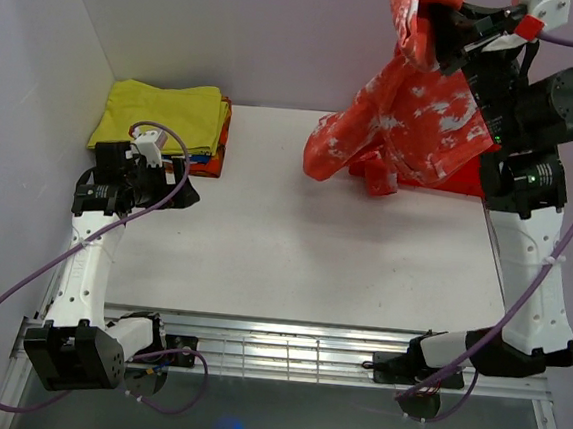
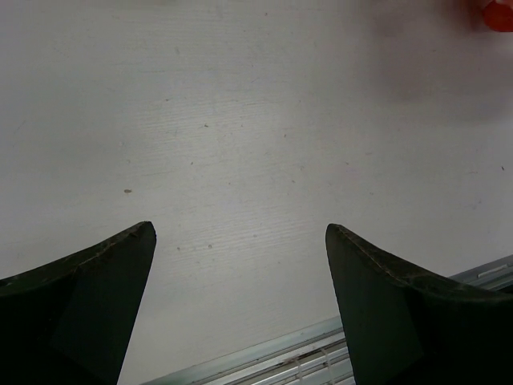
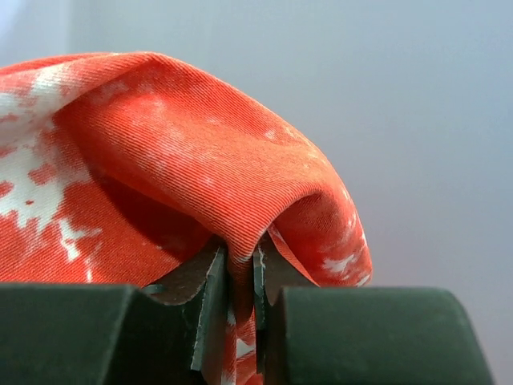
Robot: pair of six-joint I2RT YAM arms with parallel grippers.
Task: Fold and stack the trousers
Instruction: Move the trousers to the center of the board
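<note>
Right wrist view: right gripper (image 3: 240,261) clamped tight on fold of trousers (image 3: 160,160), held high above far-right table (image 1: 294,245) corner, cloth hanging down. Left gripper (image 2: 239,228) spread wide, empty, low over table beside yellow garment (image 1: 160,113).

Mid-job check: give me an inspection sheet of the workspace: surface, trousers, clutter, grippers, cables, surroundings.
Surface: white table, bare in the middle, a few small specks.
Job's things: trousers held up at the far right, hanging unfolded.
Clutter: yellow folded garment on top of other folded clothes in the far left corner.
Grippers: left gripper open and empty over bare table; right gripper shut on a fold of the trousers.
Cables: a purple cable loops off each arm.
Surroundings: pale walls to the left and behind; metal rail at the near edge.
</note>
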